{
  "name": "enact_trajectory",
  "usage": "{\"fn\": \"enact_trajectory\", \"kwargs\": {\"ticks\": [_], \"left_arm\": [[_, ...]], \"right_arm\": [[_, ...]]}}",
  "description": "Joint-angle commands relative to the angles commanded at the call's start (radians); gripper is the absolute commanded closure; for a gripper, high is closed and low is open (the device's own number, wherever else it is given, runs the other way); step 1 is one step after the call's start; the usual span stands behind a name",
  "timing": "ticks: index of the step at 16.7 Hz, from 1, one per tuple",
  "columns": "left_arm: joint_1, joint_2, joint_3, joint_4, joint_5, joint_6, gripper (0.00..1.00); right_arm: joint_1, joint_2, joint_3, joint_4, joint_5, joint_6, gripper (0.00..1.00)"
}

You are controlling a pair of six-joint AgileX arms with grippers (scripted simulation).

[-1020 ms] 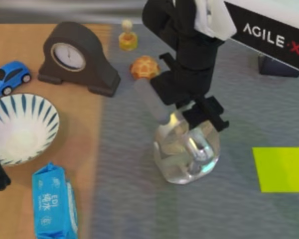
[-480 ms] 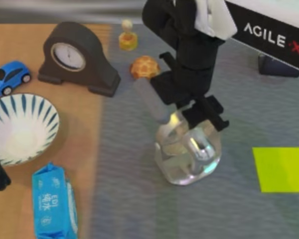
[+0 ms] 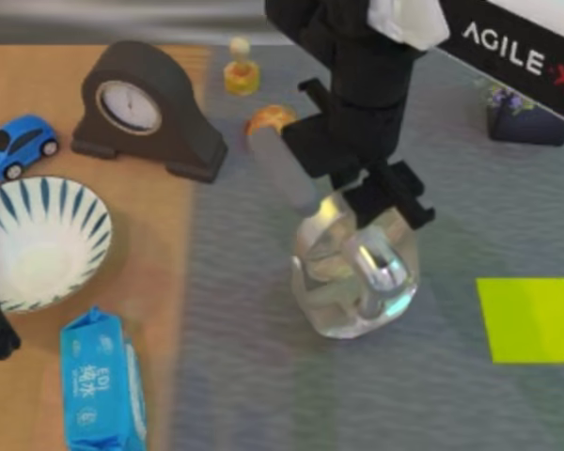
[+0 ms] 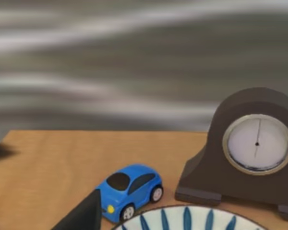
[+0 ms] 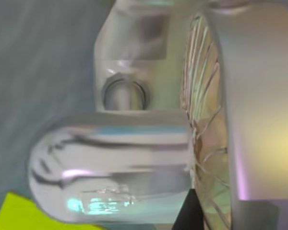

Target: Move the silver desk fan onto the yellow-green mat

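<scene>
1. One working gripper: my right gripper (image 3: 381,221) sits on the silver desk fan (image 3: 357,282) at the table's middle; jaws clamped on it, I judge.
2. The yellow-green mat (image 3: 531,319) lies apart, to the fan's right.
3. Left arm parked at the far left.

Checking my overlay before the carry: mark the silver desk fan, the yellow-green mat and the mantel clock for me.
silver desk fan (image 3: 355,287): top view, on its chrome body below the right arm.
yellow-green mat (image 3: 531,319): top view, middle of the flat square.
mantel clock (image 3: 129,105): top view, on the white dial.
</scene>
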Motion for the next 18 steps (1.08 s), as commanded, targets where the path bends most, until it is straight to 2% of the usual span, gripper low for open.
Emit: {"fn": "enact_trajectory", "kwargs": {"ticks": [4,11,14,18], "left_arm": [[0.000,0.000,0.000,0.000,0.000,0.000,0.00],[0.000,0.000,0.000,0.000,0.000,0.000,0.00],[0.000,0.000,0.000,0.000,0.000,0.000,0.00],[0.000,0.000,0.000,0.000,0.000,0.000,0.00]], "right_arm": [[0.004,0.017,0.132,-0.115,0.000,0.001,1.00],[-0.003,0.008,0.126,-0.125,-0.004,-0.025,1.00],[-0.016,-0.014,0.084,-0.145,-0.022,-0.144,1.00],[-0.054,-0.073,-0.004,-0.173,-0.056,-0.449,1.00]]}}
